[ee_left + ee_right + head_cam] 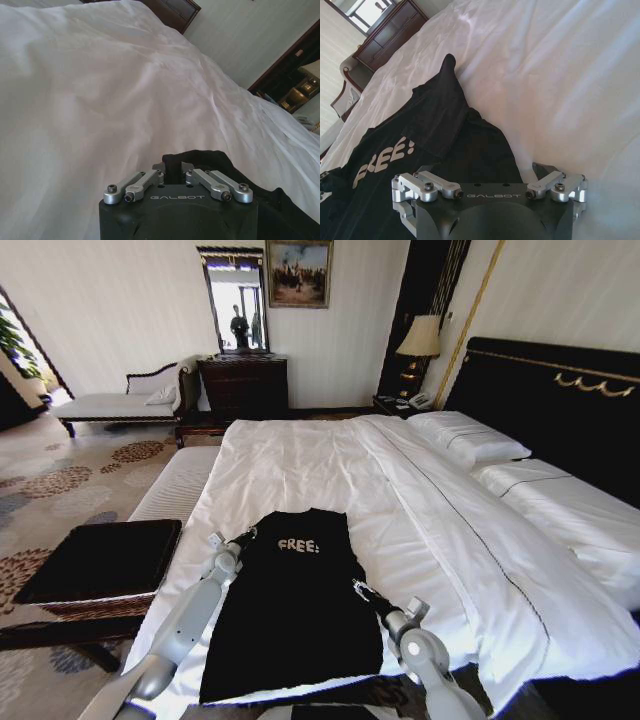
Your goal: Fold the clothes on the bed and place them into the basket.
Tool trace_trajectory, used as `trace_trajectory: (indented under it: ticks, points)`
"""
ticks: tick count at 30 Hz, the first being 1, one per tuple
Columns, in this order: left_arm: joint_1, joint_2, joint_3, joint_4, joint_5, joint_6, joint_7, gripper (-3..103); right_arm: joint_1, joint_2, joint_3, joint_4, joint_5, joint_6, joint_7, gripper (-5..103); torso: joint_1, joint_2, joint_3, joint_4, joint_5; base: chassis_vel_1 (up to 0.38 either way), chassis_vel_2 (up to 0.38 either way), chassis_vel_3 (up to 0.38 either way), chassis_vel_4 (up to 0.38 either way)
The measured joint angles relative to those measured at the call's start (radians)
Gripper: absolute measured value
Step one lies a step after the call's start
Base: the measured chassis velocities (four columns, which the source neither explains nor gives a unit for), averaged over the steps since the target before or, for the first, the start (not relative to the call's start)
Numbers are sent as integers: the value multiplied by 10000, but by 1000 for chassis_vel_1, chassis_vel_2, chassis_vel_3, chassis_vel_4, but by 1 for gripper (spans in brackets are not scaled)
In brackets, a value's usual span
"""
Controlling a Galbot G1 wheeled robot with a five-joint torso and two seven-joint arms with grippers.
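Head view shows the black sleeveless top (295, 605) spread flat on the white sheets at the near end of the bed (330, 465), its white "FREE!" lettering (298, 545) facing up near the neckline. The left gripper (243, 537) sits at the top's left shoulder strap, and the right gripper (358, 587) rests on the garment's right side edge, about midway down its length. The brown wicker basket (100, 565) with its flat black top stands on a dark wooden bench just beside the bed's left edge, with the pale striped bench (175, 485) behind it.

From the left wrist view, the left gripper (173, 171) has its fingers (159, 167) drawn close together over a dark fold of the top (200, 155), seemingly pinching the strap against the sheet (100, 100).

From the right wrist view, the right gripper (485, 175) has its fingers (542, 172) spread wide apart, straddling the boundary between black fabric (440, 125) and white sheet (555, 75). The top's other strap points away toward the dark wooden dresser (390, 37).
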Motion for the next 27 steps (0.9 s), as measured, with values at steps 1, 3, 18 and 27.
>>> trace_trajectory:
  ticks: [1,3,18,27]
  points:
    - [-12,37,-18,-4,84,-28,18,11,1,1,-4,-10,0,0,0,100,0,0,0,0,0,0,0,0,0]
    - [-20,72,-21,-12,122,-45,37,7,7,6,-14,-16,0,0,0,100,-1,0,0,0,0,0,0,0,0]
    - [-331,412,251,-181,718,-255,50,1,1225,-468,-89,-341,618,-17,221,100,0,0,0,-2,0,0,0,0,0]
    - [-374,488,466,-265,1006,-299,9,1,4553,-1475,-1063,-2885,1037,-46,-170,100,1,-2,2,0,-2,0,0,0,0]
